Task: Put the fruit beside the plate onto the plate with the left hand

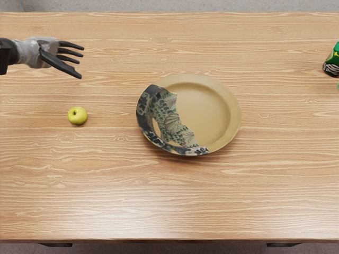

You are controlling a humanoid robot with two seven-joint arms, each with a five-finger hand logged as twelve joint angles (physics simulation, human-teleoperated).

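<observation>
At the left edge of the wooden table (169,201), the left hand (51,53) hovers empty with fingers spread, the small round yellow-green apple (77,115) lying toward the front and slightly right of it, well apart from the tan plate (212,108) farther right.

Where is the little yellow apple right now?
In the head view, the apple sits on the table, left of the plate and not touching it, below the open left hand.

a simulator's tabletop scene: a wood-grain table (169,201) fills the view, with flat grey floor (159,5) showing past its far edge.
</observation>
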